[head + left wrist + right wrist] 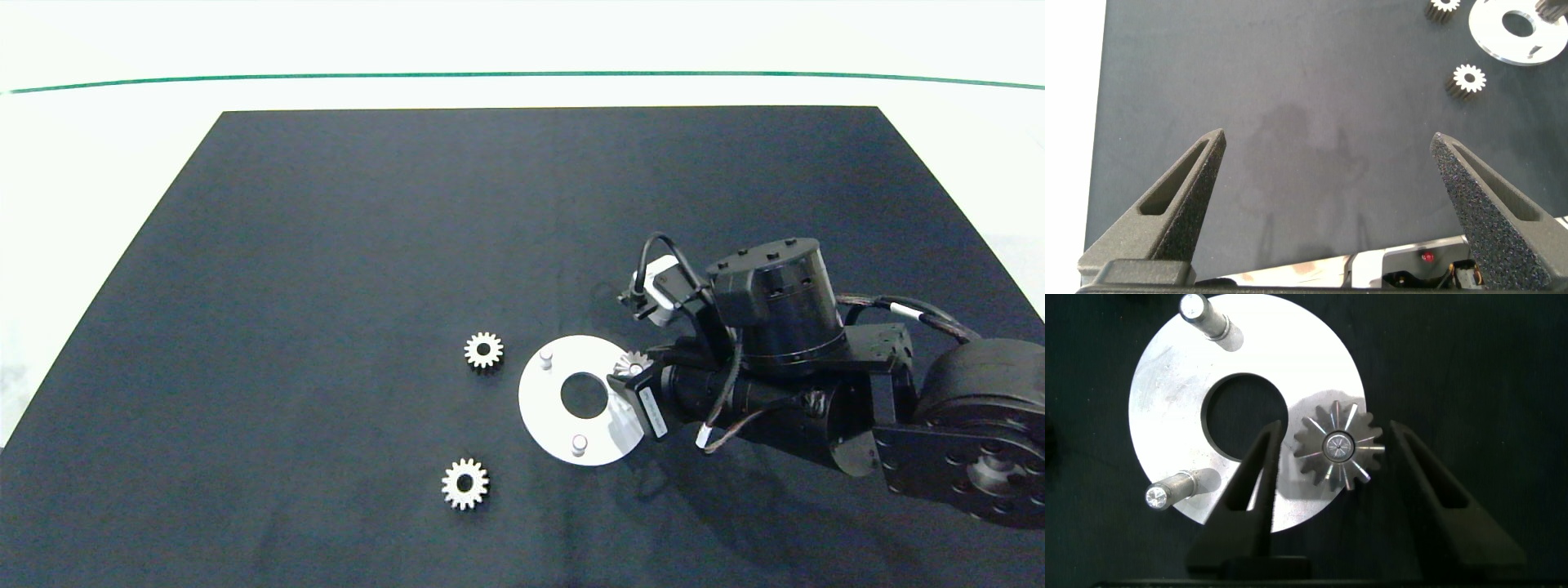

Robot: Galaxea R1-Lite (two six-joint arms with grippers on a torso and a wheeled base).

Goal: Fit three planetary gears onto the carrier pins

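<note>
The white carrier disc (539, 400) lies on the black mat. Two of its carrier pins (546, 358) (579, 444) stand bare. One planetary gear (1337, 447) sits on the third pin, whose tip shows in the gear's centre hole. My right gripper (1333, 429) is open, a finger on each side of this gear with a small gap to it. Two more planetary gears (483, 350) (464, 483) lie flat on the mat to the left of the disc. My left gripper (1328, 137) is open and empty over bare mat, outside the head view.
The black mat (326, 245) covers most of the white table. The right arm (784, 367) reaches in from the right and hides the disc's right rim. A green line (522, 74) runs along the far side of the table.
</note>
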